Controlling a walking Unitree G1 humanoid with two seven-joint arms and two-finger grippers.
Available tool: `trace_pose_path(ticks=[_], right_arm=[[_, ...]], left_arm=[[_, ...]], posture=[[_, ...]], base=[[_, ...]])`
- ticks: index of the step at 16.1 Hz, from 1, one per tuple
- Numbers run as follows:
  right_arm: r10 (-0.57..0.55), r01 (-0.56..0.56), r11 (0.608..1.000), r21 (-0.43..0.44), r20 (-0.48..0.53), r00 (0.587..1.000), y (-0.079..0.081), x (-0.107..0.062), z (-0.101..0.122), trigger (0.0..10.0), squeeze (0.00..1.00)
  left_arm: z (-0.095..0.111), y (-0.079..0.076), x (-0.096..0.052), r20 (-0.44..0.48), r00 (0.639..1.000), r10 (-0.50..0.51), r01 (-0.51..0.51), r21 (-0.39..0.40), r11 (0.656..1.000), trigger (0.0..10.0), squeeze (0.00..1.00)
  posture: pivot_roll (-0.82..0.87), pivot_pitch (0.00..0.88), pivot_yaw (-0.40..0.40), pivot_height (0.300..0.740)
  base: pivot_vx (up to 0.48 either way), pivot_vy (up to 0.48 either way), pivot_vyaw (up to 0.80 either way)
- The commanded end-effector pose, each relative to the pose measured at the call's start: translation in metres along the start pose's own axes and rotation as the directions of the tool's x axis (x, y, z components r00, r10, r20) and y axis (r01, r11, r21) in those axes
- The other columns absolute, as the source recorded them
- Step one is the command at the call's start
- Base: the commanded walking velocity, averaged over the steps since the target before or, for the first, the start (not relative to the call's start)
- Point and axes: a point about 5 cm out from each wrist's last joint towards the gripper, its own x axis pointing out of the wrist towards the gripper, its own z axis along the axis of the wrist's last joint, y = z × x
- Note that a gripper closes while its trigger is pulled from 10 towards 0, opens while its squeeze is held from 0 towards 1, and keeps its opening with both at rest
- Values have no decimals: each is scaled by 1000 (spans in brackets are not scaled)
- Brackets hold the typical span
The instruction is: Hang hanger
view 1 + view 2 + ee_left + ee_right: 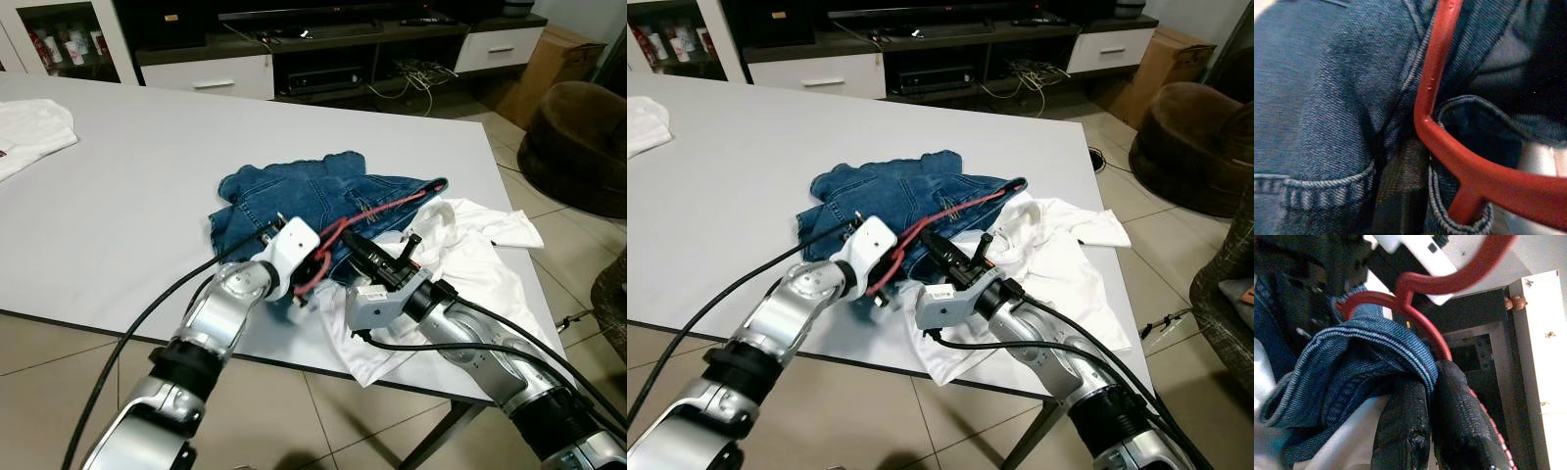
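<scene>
Denim shorts (313,196) lie on the white table (118,215), a red hanger (377,208) threaded through. The right gripper (1427,418) pinches their hem closed; the left gripper (299,294) sits at the hook, finger state unclear. Next, probably draw the hem over the hanger.

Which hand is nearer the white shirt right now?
Right. The right hand sits over the white shirt, pinching the jeans' edge; the left hand is beside it, over the jeans.

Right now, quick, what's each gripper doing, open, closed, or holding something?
Left gripper: at the red hanger on the jeans; fingers cannot be told.
Right gripper: closed, pinching the jeans' denim edge beside the hanger.
</scene>
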Motion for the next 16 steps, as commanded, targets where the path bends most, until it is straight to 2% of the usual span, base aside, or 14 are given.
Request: trace_pose_path(ticks=[1, 4, 6, 8, 11, 13, 14, 16], right_arm=[[71, -74, 997, 16, 112, 991, 17, 5, 24, 10000, 0], [103, -100, 995, -29, 123, 987, 20, 9, 25, 10000, 0], [77, -74, 997, -27, 101, 992, 16, 13, 24, 10000, 0], [-5, 4, 999, 37, 23, 1000, 3, 15, 13, 10000, 0], [-69, 69, 990, 120, -7, 998, -22, 5, 2, 10000, 0], [-120, 123, 987, 107, -28, 992, -41, -6, -7, 10000, 0], [-126, 128, 986, 102, -29, 992, -43, -7, -7, 10000, 0], [-188, 189, 980, 71, -12, 982, -64, -9, -7, 10000, 0]], left_arm=[[26, -7, 7, 93, 995, -22, 24, -16, 1000, 10000, 0], [28, -10, 9, 96, 995, -26, 27, -14, 1000, 10000, 0], [28, -12, 10, 95, 995, -35, 35, -5, 999, 10000, 0], [22, -13, 9, 65, 997, -50, 49, 27, 998, 10000, 0], [0, -12, 1, -11, 995, -95, 95, 120, 988, 10000, 0], [-16, -2, -9, -85, 991, -107, 122, 211, 970, 10000, 0], [-18, 0, -10, -93, 990, -106, 124, 218, 968, 10000, 0], [-28, 15, -14, -162, 985, -55, 99, 274, 957, 10000, 0]], posture=[[2, 47, -10, 740], [-1, 47, -9, 740], [-1, 49, -9, 740], [0, 50, -8, 740], [2, 52, -9, 740], [-2, 54, -10, 740], [-2, 54, -10, 740], [-3, 53, -9, 740]], base=[[0, 0, 0], [0, 0, 0], [0, 0, 0], [0, 0, 0], [0, 0, 0], [0, 0, 0], [0, 0, 0], [0, 0, 0]])
